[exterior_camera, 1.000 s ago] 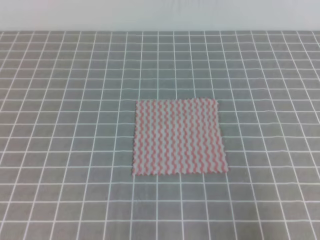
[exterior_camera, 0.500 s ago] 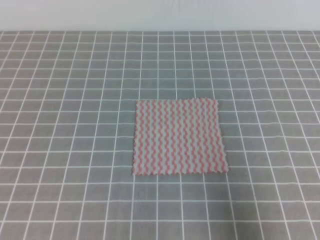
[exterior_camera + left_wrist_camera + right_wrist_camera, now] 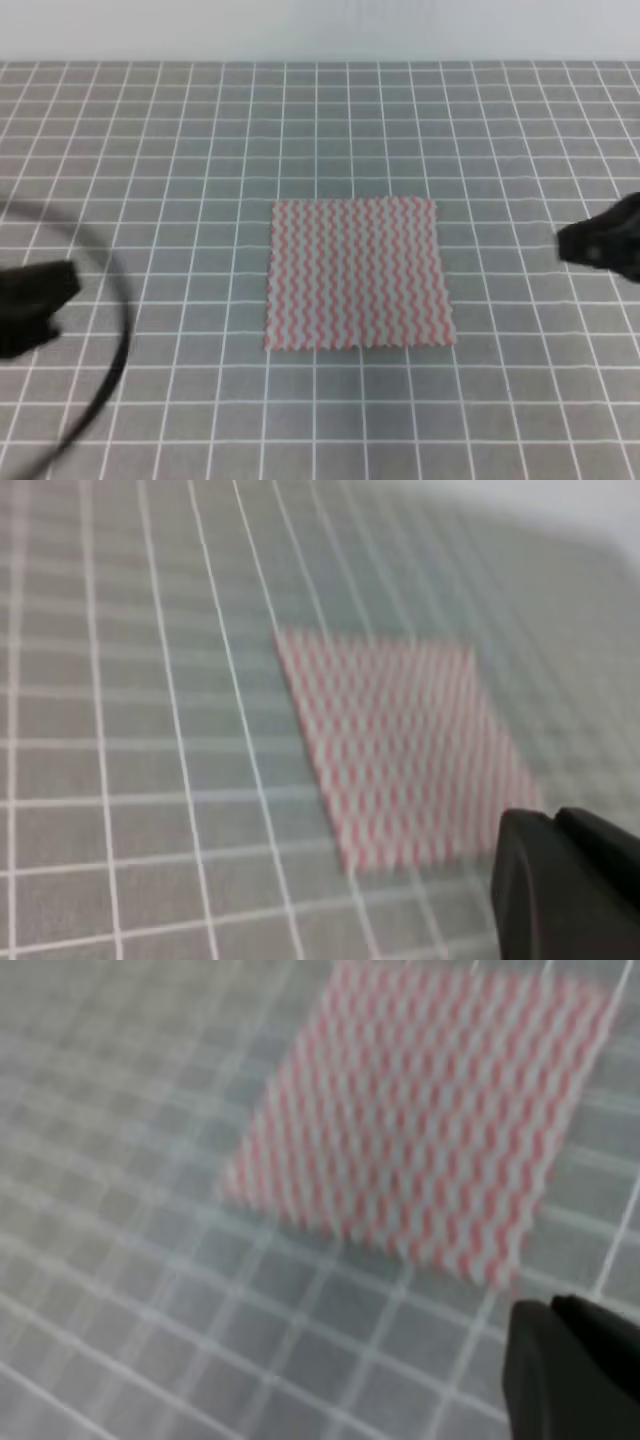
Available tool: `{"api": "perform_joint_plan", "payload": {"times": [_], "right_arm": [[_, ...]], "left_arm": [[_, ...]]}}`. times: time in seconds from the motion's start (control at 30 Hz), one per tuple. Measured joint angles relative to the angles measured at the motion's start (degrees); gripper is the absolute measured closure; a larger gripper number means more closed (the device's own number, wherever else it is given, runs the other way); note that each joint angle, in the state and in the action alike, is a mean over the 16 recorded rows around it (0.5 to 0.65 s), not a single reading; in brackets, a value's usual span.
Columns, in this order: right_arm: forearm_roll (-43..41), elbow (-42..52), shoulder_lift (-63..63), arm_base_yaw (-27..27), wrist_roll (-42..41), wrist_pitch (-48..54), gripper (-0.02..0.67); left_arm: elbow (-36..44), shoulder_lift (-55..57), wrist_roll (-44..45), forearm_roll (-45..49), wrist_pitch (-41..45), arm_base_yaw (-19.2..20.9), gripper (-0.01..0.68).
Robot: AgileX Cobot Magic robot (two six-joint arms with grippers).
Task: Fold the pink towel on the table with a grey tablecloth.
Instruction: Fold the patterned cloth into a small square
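**Exterior high view: both tools beside a flat towel**

From the left we see our left tool, blurred, its opening impossible to judge. The pink towel lies flat mid-table on the grey tablecloth, untouched. Our right tool sits well apart; we cannot tell its state either.

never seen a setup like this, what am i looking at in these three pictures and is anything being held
This is a two-armed robot working at a table with a grey tablecloth marked in white grid lines. One camera looks down from above; the other two sit on the robot's wrists, so they show close, blurred views. A pink towel with wavy stripes lies flat and unfolded in the middle. The dark shapes at the overhead view's edges are the left gripper and the right gripper. Both are apart from the towel; nothing is held.
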Motion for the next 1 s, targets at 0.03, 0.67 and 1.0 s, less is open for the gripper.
{"api": "perform_joint_plan", "payload": {"times": [0.03,0.67,1.0], "right_arm": [[-2.64,-1.54,1.88,1.63,1.83,0.79,0.651],[-26.76,-10.7,30.86,16.28,28.18,-5.28,0.624],[-24.72,-14.31,40.52,16.28,31.36,-9.69,0.617]], "left_arm": [[-2.36,3.63,1.22,0.55,1.57,-0.23,0.672],[-29.65,47.29,-6.81,29.87,10.37,-16.86,0.672],[-31.19,52.61,-6.14,31.12,8.91,-19.27,0.672]]}}
